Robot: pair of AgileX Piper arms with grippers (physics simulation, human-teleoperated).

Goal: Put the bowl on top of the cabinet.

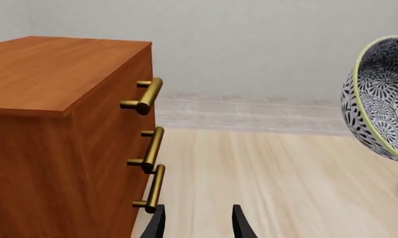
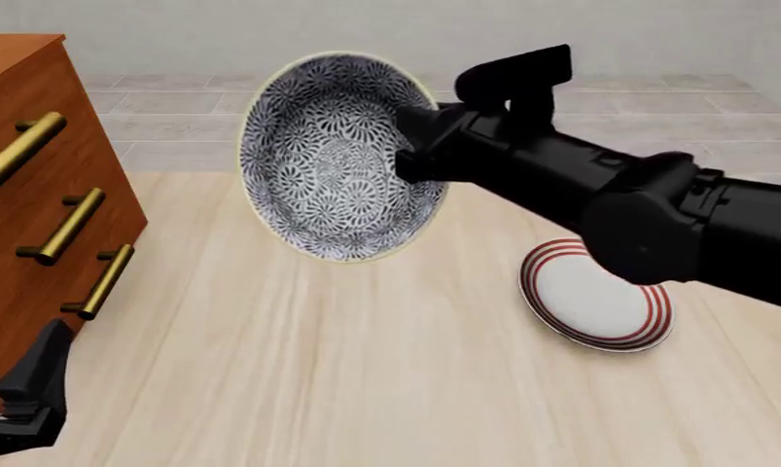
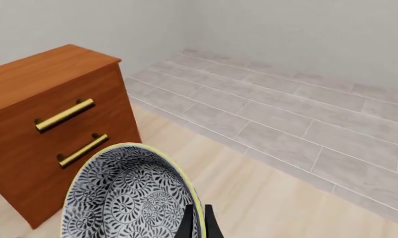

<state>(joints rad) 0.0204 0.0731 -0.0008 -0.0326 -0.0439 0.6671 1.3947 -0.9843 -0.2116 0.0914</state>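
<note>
Right end effector (image 2: 409, 146) clamps bowl (image 2: 332, 161) by rim, tilted — carrying toward cabinet (image 2: 14, 88); left end effector (image 1: 197, 223) released.

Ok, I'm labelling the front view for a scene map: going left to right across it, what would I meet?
Cabinet → bowl, held up off the table → right gripper at the bowl's rim → red-ringed plate on the table.
</note>
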